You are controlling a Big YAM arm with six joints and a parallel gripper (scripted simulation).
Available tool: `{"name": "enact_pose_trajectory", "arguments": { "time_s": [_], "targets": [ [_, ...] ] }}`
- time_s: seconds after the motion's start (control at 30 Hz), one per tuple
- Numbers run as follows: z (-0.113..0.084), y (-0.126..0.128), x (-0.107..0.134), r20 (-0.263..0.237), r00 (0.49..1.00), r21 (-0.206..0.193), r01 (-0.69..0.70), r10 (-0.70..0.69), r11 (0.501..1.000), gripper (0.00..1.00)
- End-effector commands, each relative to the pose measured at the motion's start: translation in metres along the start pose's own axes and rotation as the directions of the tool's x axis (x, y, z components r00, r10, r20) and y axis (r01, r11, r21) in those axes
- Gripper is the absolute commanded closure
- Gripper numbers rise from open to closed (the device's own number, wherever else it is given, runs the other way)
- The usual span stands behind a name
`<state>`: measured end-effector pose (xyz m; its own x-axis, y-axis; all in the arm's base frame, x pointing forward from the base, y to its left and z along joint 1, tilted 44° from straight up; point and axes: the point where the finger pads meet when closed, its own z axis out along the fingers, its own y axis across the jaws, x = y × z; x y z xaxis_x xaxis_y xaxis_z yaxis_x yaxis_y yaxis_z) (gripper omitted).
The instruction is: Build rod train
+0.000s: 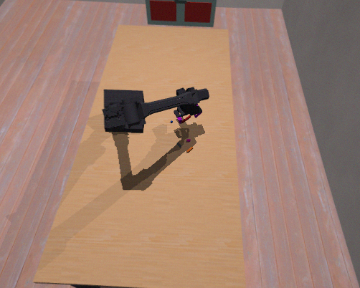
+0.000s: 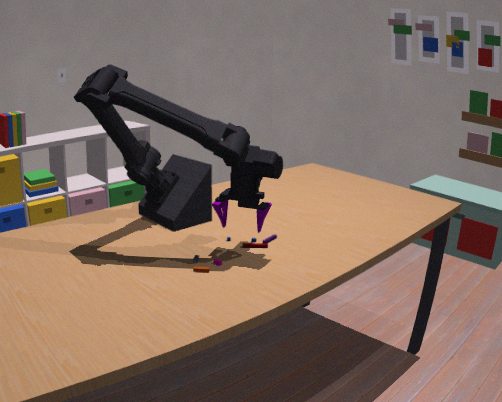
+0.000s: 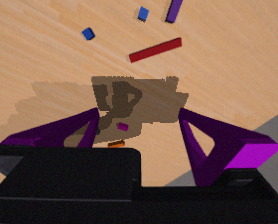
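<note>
My gripper is open and empty, above the table. The red rod lies flat ahead of the fingertips in the wrist view. The magenta rod lies apart from it, with the orange rod close by. A dark grey rod lies near the magenta one, in shadow; in the wrist view the left finger mostly hides it. No rods are joined end to end.
One blue rod lies left of the red rod. Another blue rod and a purple rod lie beyond the red one, near it. The arm's shadow covers the magenta rod.
</note>
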<state>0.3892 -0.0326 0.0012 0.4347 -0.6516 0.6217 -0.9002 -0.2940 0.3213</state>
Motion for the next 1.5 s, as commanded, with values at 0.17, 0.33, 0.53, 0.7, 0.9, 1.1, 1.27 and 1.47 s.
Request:
{"name": "enact_pose_trajectory", "arguments": {
  "time_s": [0.17, 0.33, 0.53, 0.7, 0.9, 1.1, 1.27, 1.47],
  "targets": [
    [-0.0158, -0.0249, -0.0057, -0.018, 0.974, 0.051, 0.226, -0.225, 0.973, 0.00],
    [-0.0218, -0.0270, -0.0022, -0.027, 0.964, 0.064, 0.267, -0.266, 0.962, 0.00],
    [-0.0162, -0.0208, -0.0036, -0.020, 0.962, 0.049, 0.275, -0.274, 0.960, 0.00],
    [-0.0162, -0.0208, -0.0036, -0.020, 0.962, 0.049, 0.275, -0.274, 0.960, 0.00],
    [-0.0162, -0.0208, -0.0036, -0.020, 0.962, 0.049, 0.273, -0.272, 0.961, 0.00],
    [-0.0162, -0.0208, -0.0036, -0.020, 0.962, 0.049, 0.273, -0.272, 0.961, 0.00],
    [-0.0162, -0.0208, -0.0036, -0.020, 0.962, 0.049, 0.273, -0.272, 0.961, 0.00],
    [-0.0162, -0.0208, -0.0036, -0.020, 0.962, 0.049, 0.273, -0.272, 0.961, 0.00]
  ]
}}
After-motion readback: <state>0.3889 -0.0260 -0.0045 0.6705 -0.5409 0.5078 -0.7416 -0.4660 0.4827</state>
